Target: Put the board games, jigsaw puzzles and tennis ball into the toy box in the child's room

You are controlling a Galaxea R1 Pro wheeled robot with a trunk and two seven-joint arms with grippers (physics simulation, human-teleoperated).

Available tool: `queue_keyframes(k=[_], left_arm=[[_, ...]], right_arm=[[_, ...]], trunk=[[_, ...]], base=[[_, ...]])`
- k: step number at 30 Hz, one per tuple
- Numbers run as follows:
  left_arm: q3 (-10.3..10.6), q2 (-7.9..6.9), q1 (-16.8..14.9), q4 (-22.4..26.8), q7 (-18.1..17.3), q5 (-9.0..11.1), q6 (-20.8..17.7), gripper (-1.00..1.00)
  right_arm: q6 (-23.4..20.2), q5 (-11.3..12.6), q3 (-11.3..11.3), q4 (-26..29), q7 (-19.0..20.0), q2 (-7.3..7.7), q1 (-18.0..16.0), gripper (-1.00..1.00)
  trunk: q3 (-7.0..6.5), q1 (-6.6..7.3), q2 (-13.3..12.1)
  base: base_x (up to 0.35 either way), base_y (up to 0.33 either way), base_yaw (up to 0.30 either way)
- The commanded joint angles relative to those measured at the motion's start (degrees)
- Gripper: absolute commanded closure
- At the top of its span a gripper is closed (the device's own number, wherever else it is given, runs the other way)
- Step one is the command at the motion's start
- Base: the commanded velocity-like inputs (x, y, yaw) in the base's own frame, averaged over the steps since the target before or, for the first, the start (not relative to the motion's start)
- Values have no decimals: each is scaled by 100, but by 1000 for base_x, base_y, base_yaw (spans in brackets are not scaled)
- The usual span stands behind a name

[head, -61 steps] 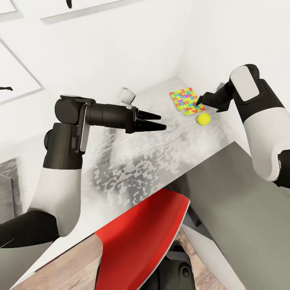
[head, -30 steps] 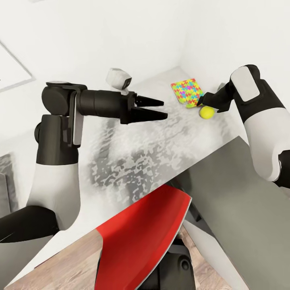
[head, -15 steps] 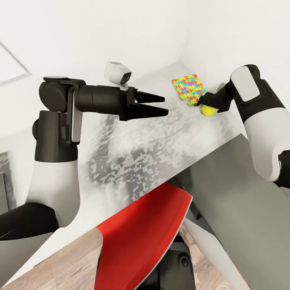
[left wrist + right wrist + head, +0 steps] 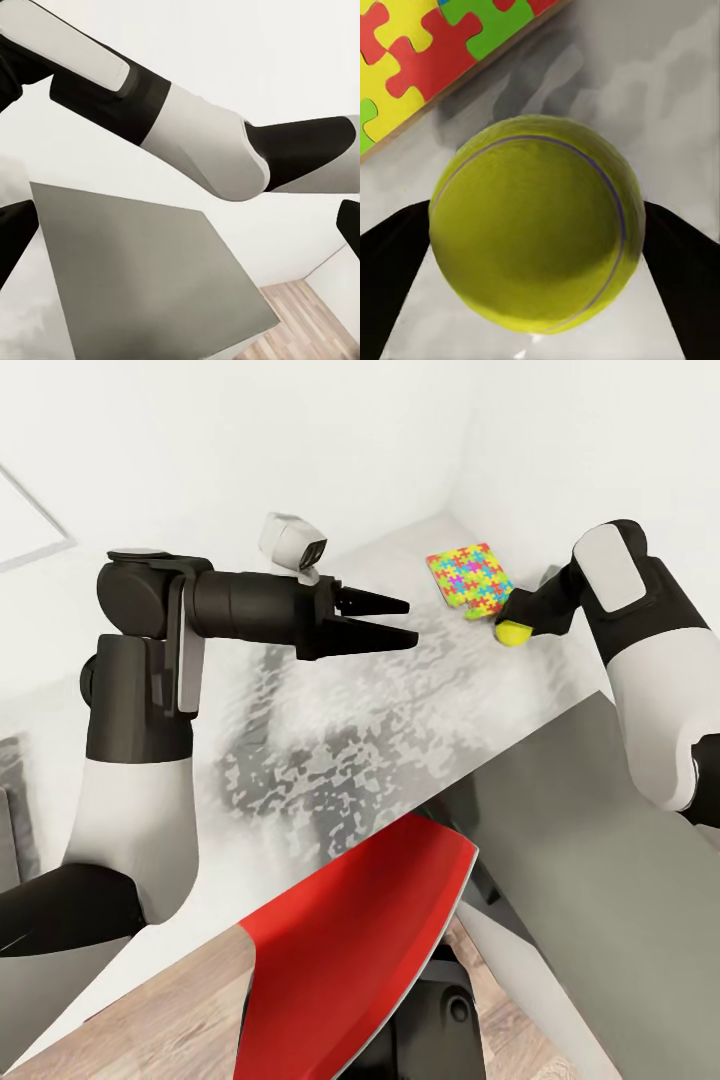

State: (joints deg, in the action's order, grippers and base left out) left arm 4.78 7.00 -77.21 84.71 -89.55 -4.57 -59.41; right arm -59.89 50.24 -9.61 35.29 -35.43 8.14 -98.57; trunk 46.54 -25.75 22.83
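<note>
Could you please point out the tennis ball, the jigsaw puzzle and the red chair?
tennis ball (image 4: 536,221): right wrist view, middle of its felt.
jigsaw puzzle (image 4: 468,575): head view, centre of its top face.
red chair (image 4: 350,950): head view, middle of its back.

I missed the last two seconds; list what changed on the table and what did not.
The right gripper closed in on the tennis ball, which now sits between its fingers; whether it is gripped is unclear. The left gripper rose slightly, jaws open. The jigsaw puzzle stayed flat on the table.
</note>
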Motion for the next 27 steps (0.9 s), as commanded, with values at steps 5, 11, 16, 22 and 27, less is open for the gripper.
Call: queue_keyframes(k=[5,11,16,22,27], left_arm=[[0,3,-4,2,-45,-52,-59,-100],[5,3,-4,2,-45,-61,-59,-100],[2,3,-4,2,-45,-67,-59,-100],[5,2,-4,1,-45,-78,-59,-100],[12,-5,-4,-2,-45,-86,-59,-100]], right_arm=[[-11,65,-41,4,-52,4,-5,100],[-11,65,-41,4,-52,3,4,100],[-11,65,-41,4,-49,3,4,100],[-11,73,-35,4,-36,3,12,100],[-11,95,-19,3,-14,5,13,100]], trunk=[[7,-3,9],[-16,-3,9],[-60,-3,9],[-115,-3,9],[-162,-3,9]], base=[[0,0,0],[0,0,0],[0,0,0],[0,0,0],[0,0,0]])
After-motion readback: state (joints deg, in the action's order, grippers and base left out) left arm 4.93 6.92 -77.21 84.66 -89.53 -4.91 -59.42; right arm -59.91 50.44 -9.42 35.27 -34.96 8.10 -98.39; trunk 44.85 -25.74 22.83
